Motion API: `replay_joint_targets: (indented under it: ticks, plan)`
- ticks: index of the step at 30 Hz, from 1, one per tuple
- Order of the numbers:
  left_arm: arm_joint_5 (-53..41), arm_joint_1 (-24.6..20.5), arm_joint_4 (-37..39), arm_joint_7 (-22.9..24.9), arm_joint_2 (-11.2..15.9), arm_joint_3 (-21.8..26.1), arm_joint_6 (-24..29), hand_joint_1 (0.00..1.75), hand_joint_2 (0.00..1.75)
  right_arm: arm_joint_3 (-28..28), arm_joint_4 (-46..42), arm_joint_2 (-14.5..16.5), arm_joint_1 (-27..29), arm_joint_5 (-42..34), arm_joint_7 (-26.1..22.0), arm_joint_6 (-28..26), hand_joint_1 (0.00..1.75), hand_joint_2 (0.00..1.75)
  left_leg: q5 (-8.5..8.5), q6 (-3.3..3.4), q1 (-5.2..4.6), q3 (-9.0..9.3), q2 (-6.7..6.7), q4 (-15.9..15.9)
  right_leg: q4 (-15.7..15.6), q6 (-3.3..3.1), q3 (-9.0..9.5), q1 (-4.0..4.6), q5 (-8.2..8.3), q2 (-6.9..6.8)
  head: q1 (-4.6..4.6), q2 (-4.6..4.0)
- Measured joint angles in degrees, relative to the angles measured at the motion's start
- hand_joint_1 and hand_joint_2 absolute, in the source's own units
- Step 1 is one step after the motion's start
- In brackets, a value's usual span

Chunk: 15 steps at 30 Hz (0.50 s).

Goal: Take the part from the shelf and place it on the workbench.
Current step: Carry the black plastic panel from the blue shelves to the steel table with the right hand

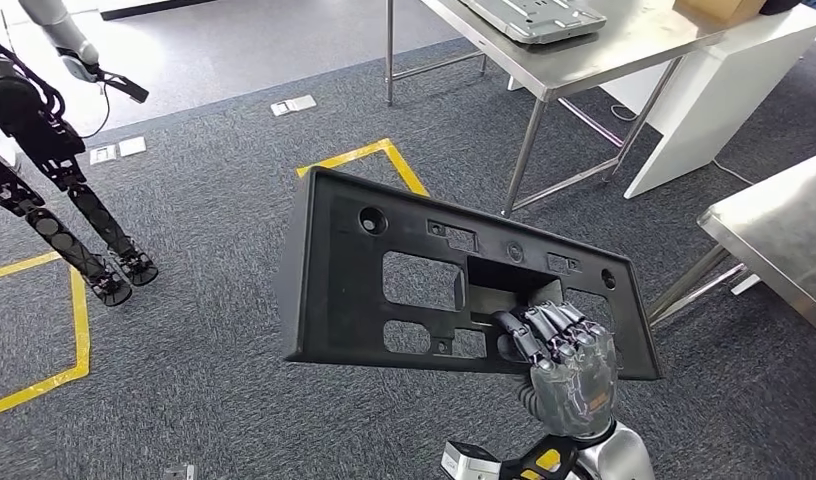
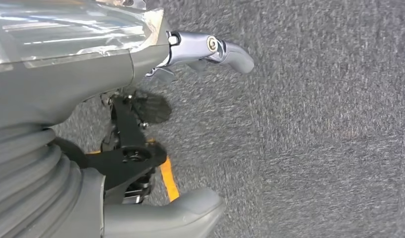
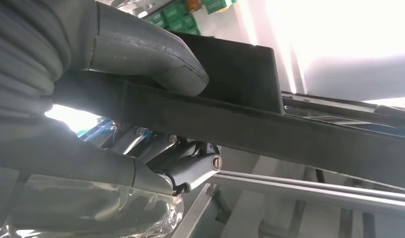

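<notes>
The part [image 1: 414,280] is a wide black plastic panel with several rectangular cut-outs and round holes. It hangs tilted in the air above the carpet. My right hand [image 1: 566,368] grips it by the lower edge near its right end, fingers hooked into a cut-out. In the right wrist view the thick grey thumb [image 3: 146,54] presses on the black edge of the part [image 3: 290,134]. My left hand [image 2: 66,124] hangs over grey carpet with its fingers [image 2: 225,52] apart and nothing in it.
A steel workbench [image 1: 634,45] stands ahead at the upper right, with a grey metal part [image 1: 532,18] and a cardboard box on it. Another steel table [image 1: 784,225] is at the right edge. Another robot's black legs [image 1: 54,190] stand at the left. Yellow floor tape [image 1: 369,152] marks the carpet.
</notes>
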Motion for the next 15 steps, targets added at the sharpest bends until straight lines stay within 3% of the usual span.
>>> replay_joint_targets:
  ticks: [2, 4, 5, 6, 8, 10, 11, 13, 15]
  plan:
    - [-0.07, 0.04, 0.01, 0.08, 0.05, 0.01, -0.02, 0.00, 1.75, -0.15, 0.01, 0.03, 0.01, 0.15, -0.01, 0.00, 1.75, 1.75, 0.11, 0.54, -0.28, 0.06, 1.47, -0.24, 6.83, -0.44, -3.29, 0.10, -3.27, -3.16, 0.26, 0.00]
    - [-0.12, 0.10, 0.01, 0.25, 0.08, 0.01, -0.04, 0.00, 1.75, -0.26, 0.03, 0.04, 0.21, 0.35, -0.01, 0.00, 1.75, 1.75, 0.02, 0.71, -0.59, 0.02, 3.01, -0.21, 13.38, -0.43, -6.45, 0.02, -5.66, -4.14, 0.33, 0.00]
    - [-0.13, 0.10, 0.02, 0.34, 0.10, 0.01, -0.05, 0.00, 1.75, -0.30, 0.05, 0.05, 0.33, 0.41, -0.01, 0.00, 1.75, 1.75, -0.03, 0.74, -0.68, 0.01, 3.71, -0.19, 13.89, -0.10, -6.61, -0.03, -5.56, -4.32, 0.33, 0.00]
    - [-0.13, 0.09, 0.01, 0.42, 0.11, 0.01, -0.05, 0.00, 1.75, -0.33, 0.07, 0.05, 0.42, 0.45, -0.01, 0.00, 1.75, 1.75, -0.10, 0.71, -0.73, 0.04, 4.40, -0.18, 12.26, 0.35, -5.70, -0.10, -4.69, -4.60, 0.34, 0.00]
    - [-0.13, 0.07, 0.01, 0.55, 0.12, 0.01, -0.06, 0.00, 1.75, -0.36, 0.08, 0.08, 0.54, 0.64, -0.01, 0.00, 1.75, 1.75, -0.34, 0.43, -0.84, 0.28, 5.58, -0.13, 4.26, 1.04, -1.41, -0.14, -1.81, -6.66, 0.41, 0.00]
    - [-0.13, 0.06, 0.01, 0.70, 0.14, 0.01, -0.05, 0.00, 1.75, -0.37, 0.04, 0.27, 0.65, 1.18, -0.01, 0.00, 1.75, 1.75, -0.77, -0.16, -1.15, 0.67, 6.55, -0.05, -1.49, 0.65, 1.75, 0.29, 0.11, -8.76, 0.43, 0.00]
    - [-0.13, 0.04, 0.01, 0.79, 0.15, 0.01, -0.03, 0.00, 1.75, -0.37, 0.02, 0.44, 0.72, 1.49, 0.03, 0.00, 1.75, 1.75, -0.96, -0.46, -1.28, 0.87, 7.07, -0.05, -2.35, 0.18, 2.21, 0.57, 0.43, -9.08, 0.43, 0.00]
    - [-0.06, -0.06, 0.00, 0.89, 0.11, 0.02, -0.01, 0.00, 1.75, -0.34, -0.02, 0.76, 0.84, 2.01, 0.19, 0.00, 1.75, 1.75, -1.28, -1.05, -1.18, 1.24, 8.03, -0.11, -2.49, -0.71, 2.28, 0.50, 0.69, -7.74, 0.34, 0.00]
    - [0.13, -0.21, -0.01, 0.86, 0.09, 0.03, -0.02, 0.00, 1.75, -0.25, -0.05, 0.96, 0.92, 2.28, 0.44, 0.00, 1.75, 1.75, -2.72, -1.70, -0.85, 0.79, 6.32, 1.63, -2.78, -1.51, 2.55, -0.03, 0.94, -6.43, 0.20, 0.00]
